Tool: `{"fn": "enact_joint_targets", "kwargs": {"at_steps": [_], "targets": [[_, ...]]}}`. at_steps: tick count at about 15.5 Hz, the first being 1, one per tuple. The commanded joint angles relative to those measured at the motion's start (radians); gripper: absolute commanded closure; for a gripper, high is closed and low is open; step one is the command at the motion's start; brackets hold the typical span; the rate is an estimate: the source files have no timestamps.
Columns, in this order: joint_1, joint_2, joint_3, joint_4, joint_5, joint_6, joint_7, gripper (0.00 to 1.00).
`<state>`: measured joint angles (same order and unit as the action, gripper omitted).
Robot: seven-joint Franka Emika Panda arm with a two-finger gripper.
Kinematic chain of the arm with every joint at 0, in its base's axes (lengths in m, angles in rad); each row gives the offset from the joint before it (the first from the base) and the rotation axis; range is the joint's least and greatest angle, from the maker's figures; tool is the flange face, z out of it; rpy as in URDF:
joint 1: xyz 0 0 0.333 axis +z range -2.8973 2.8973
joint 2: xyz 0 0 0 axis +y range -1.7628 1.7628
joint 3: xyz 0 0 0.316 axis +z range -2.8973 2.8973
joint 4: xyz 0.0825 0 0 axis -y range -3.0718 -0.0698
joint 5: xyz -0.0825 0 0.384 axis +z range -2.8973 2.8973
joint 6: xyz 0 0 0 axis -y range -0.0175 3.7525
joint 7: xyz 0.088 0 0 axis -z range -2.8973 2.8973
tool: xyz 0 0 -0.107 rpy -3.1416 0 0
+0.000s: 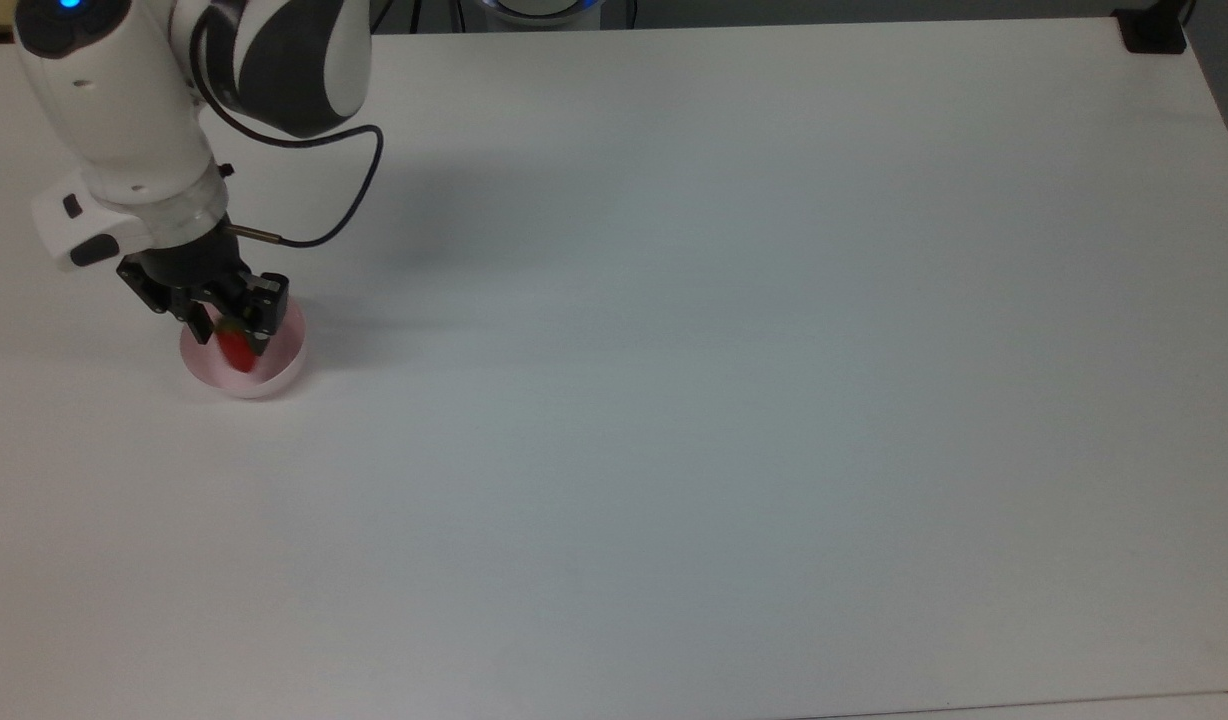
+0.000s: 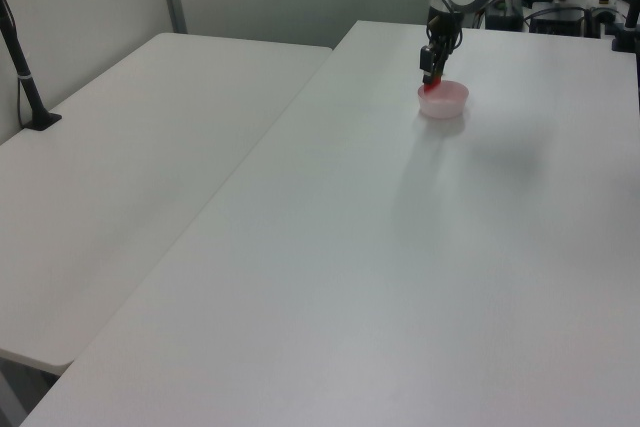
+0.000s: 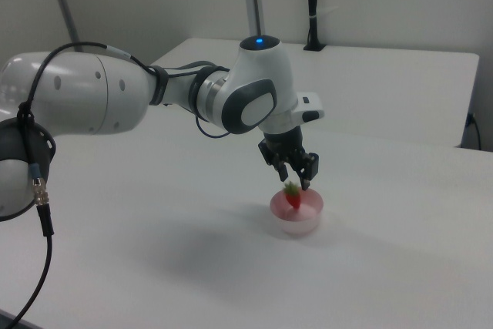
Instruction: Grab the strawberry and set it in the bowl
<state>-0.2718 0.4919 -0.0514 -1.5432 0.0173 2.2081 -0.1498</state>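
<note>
I have the jaws opening around the strawberry [image 3: 293,196], letting it go into the bowl [image 3: 296,213].

In the top view we find the gripper [image 1: 229,318] covering the far rim of the bowl [image 1: 274,375] and the cap end of the strawberry [image 1: 237,350]. We cannot tell whether the fruit touches the bowl's floor. In the left view the strawberry [image 2: 428,93] is a small red patch at the fingertips. The top view's upper edge cuts off the arm [image 1: 124,90].
</note>
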Motion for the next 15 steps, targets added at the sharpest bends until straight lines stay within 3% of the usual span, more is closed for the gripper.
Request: {"fn": "enact_joint_targets", "kwargs": {"at_steps": [1, 4, 6, 11, 13, 15], "targets": [[0.002, -0.051, -0.008, -0.002, 0.000, -0.094, 0.009, 0.00], [0.055, -0.124, -0.007, -0.002, 0.001, -0.206, 0.028, 0.00], [0.120, -0.173, -0.010, -0.003, -0.005, -0.286, 0.120, 0.00], [0.310, -0.257, -0.036, -0.005, -0.134, -0.413, 0.441, 0.00], [0.377, -0.297, -0.053, -0.008, -0.167, -0.481, 0.470, 0.00], [0.387, -0.357, -0.051, -0.020, -0.162, -0.511, 0.461, 0.00]]}}
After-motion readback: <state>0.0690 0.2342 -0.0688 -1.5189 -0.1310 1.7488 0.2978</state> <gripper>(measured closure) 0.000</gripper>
